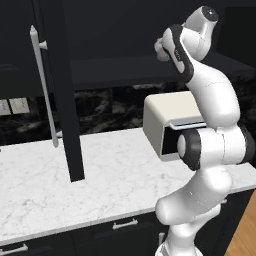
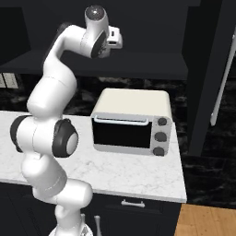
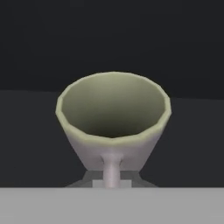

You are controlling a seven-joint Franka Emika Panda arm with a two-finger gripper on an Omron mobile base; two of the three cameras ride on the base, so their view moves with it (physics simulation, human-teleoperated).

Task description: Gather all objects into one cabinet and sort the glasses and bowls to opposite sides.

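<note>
A grey-beige cup [image 3: 113,109] with a greenish inside stands upright and very close in the hand view, on the dark shelf of the cabinet. My gripper [image 3: 112,177] is at the cup's near wall, and one pale finger [image 3: 112,168] lies against that wall. In the base views the hand [image 1: 161,49] [image 2: 114,39] reaches into the black upper cabinet above its shelf [image 1: 125,70] [image 2: 133,64]; the cup is hidden there. The cabinet door [image 1: 65,100] hangs open, with its long pale handle [image 1: 43,85].
A cream toaster oven [image 1: 170,117] [image 2: 131,122] stands on the white marble counter [image 1: 75,185] [image 2: 120,173] under the shelf, right next to the arm. The open door juts out over the counter on the left. Drawer fronts run below the counter edge.
</note>
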